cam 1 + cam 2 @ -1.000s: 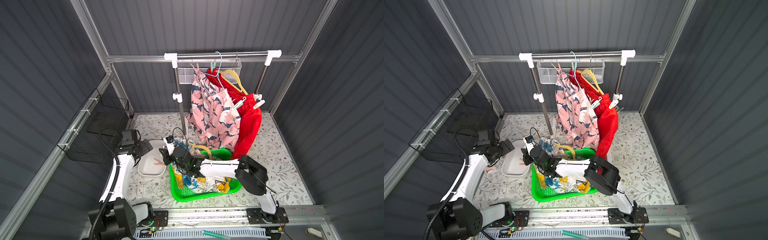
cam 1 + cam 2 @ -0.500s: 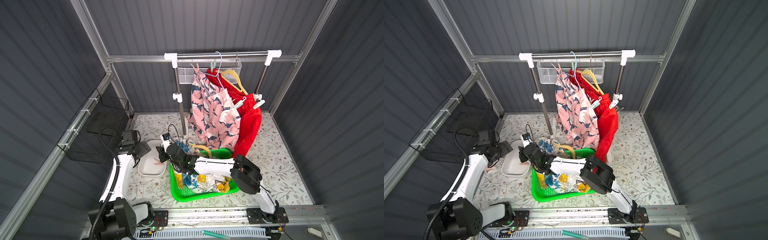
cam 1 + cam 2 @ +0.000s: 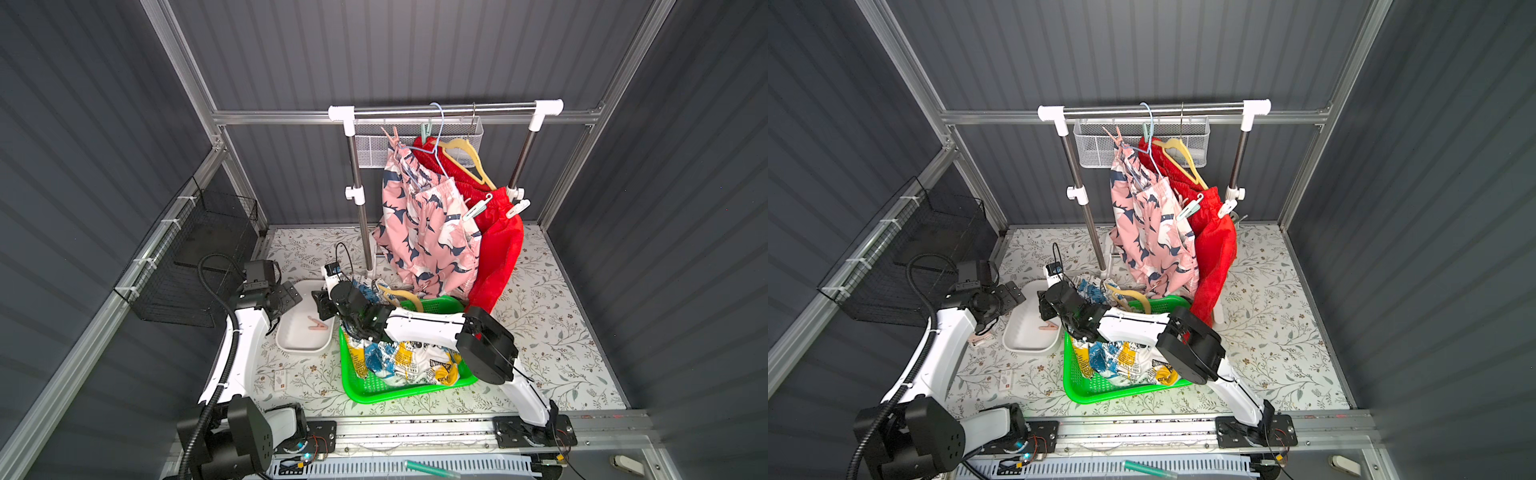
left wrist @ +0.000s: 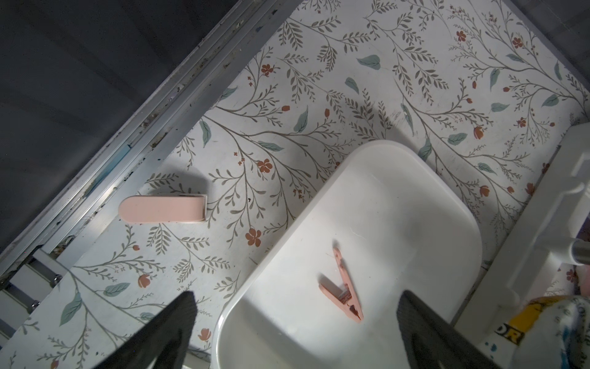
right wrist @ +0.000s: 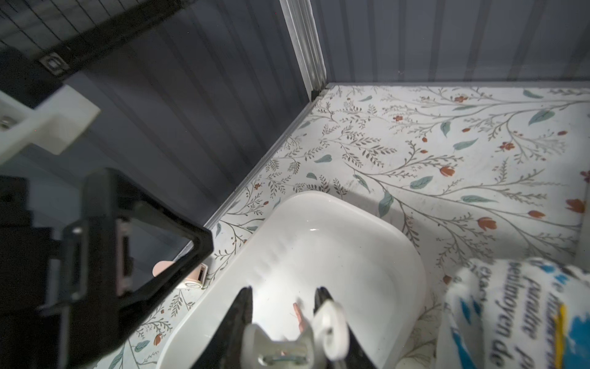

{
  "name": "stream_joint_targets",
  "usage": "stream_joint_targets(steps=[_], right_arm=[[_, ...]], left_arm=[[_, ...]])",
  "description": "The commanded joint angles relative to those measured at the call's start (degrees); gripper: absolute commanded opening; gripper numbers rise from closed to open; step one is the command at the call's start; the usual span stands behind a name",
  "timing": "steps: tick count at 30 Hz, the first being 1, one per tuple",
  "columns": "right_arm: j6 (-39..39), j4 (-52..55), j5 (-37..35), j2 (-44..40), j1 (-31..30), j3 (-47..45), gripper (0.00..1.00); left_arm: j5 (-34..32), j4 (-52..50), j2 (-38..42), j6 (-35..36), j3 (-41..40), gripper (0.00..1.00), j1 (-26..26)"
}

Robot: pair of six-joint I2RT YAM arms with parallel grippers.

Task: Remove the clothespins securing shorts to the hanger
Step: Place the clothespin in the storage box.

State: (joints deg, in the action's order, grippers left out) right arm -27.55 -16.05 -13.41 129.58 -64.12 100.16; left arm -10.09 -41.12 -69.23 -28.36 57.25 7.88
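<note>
While the right gripper (image 5: 282, 295) hangs over the tray (image 5: 351, 223), it has a hooked peg (image 5: 336, 332) pinched between its two fingers (the peg is white and looks blurry). A pink peg (image 4: 341, 287) lies flat inside the tray. The left gripper (image 4: 297, 298) is over the tray's edge, with its fingers far apart and nothing in them. The pink shorts (image 3: 424, 232) and the red shorts (image 3: 498, 245) hang on hangers (image 3: 457, 145) from the rack (image 3: 415, 110). A mint peg (image 3: 478, 210) and a white peg (image 3: 517, 208) are clipped on low down, and two top pegs (image 3: 392, 135) sit up high. The printed shorts (image 3: 407, 361) lie in the green basket (image 3: 395, 392), under the right arm.
</note>
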Motion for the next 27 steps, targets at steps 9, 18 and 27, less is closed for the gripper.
stream_joint_targets(steps=[9,18,27], right_arm=[[-1.52,3.51,5.51,1.72,1.37,4.34,0.48],[-1.28,0.10,4.67,-0.78,1.25,0.98,0.54],[0.65,-4.43,1.71,-7.44,1.26,-6.28,0.55]], left_arm=[[-0.11,-1.00,0.67,-2.67,-0.22,0.99,0.91],[0.57,-0.72,0.85,-2.23,-0.46,1.00,0.91],[1.70,-0.02,0.90,-1.57,-0.67,1.00,0.91]])
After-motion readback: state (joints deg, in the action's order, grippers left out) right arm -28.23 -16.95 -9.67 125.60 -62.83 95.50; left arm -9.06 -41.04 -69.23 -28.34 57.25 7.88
